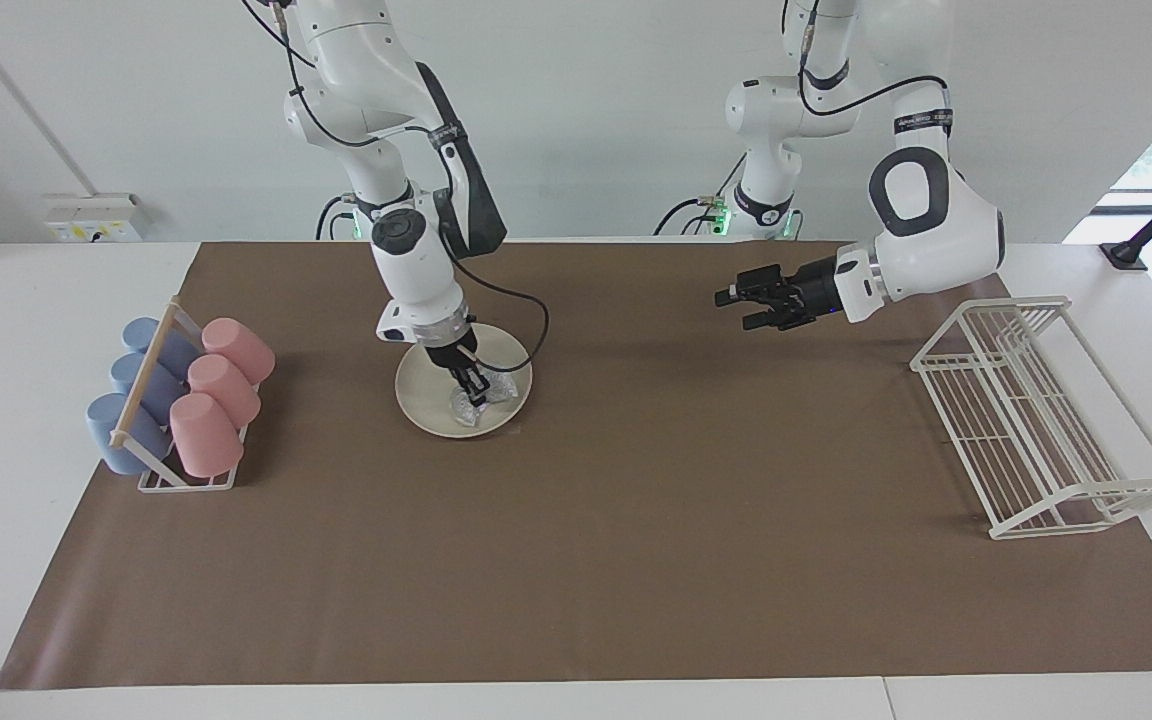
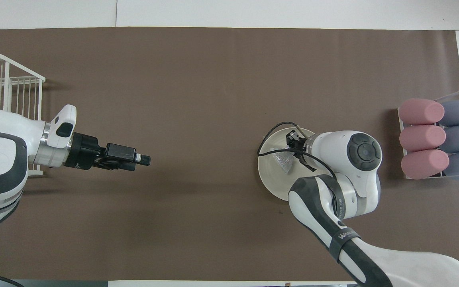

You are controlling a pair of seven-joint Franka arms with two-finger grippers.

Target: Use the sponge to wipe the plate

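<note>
The cream-white plate (image 1: pixel 423 397) lies on the brown mat, toward the right arm's end of the table; it also shows in the overhead view (image 2: pixel 274 179). The silvery wrinkly sponge (image 1: pixel 489 404) rests on the plate (image 2: pixel 284 162). My right gripper (image 1: pixel 474 388) points down onto the plate and is shut on the sponge, pressing it against the plate's surface. In the overhead view the right gripper (image 2: pixel 294 146) is partly hidden under its own wrist. My left gripper (image 1: pixel 733 308) hangs open and empty over the bare mat, well apart from the plate (image 2: pixel 146 160), and waits.
A rack with pink cups (image 1: pixel 219 395) and blue cups (image 1: pixel 141 385) stands beside the plate at the right arm's end (image 2: pixel 422 139). A white wire rack (image 1: pixel 1031 420) stands at the left arm's end (image 2: pixel 10 85).
</note>
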